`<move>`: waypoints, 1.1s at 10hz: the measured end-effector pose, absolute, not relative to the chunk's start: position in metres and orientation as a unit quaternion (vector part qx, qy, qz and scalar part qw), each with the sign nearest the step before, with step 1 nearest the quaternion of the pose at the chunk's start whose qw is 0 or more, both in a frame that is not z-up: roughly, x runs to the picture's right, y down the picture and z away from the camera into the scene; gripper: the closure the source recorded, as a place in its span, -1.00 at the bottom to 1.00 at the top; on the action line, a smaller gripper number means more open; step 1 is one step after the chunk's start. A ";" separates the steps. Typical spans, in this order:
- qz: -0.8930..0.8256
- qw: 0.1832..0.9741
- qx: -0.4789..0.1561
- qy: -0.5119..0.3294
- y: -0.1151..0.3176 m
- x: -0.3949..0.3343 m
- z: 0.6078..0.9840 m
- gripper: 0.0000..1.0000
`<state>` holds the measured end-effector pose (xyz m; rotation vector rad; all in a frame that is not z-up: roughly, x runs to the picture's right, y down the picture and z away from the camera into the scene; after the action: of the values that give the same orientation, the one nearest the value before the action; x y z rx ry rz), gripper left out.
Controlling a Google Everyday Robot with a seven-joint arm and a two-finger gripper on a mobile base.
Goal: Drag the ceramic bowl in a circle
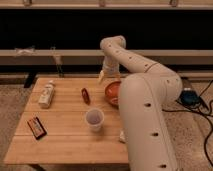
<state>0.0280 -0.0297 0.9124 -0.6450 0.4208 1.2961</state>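
Note:
The ceramic bowl [112, 92] is orange-red and glossy and sits on the wooden table [65, 142] at its right side. The white arm in front hides the bowl's right part. My gripper [102, 76] hangs at the far edge of the table, just left of and behind the bowl's rim. I cannot tell whether it touches the bowl. The arm loops up from the lower right and comes down onto that spot.
A translucent plastic cup [94, 119] stands mid-table in front of the bowl. A red-brown item [86, 95] lies left of the bowl, a white bottle [46, 94] at far left, a dark packet [36, 127] front left. Cables [206, 107] lie on the floor at right.

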 end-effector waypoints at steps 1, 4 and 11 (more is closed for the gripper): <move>0.589 0.723 -0.299 0.200 -0.009 0.023 0.922 -0.60; 0.586 0.716 -0.309 0.220 0.030 0.007 0.924 -0.60; 0.594 0.713 -0.275 0.251 0.052 0.014 0.937 -0.60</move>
<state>0.0141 0.0525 0.9374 -0.6089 0.5573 1.3172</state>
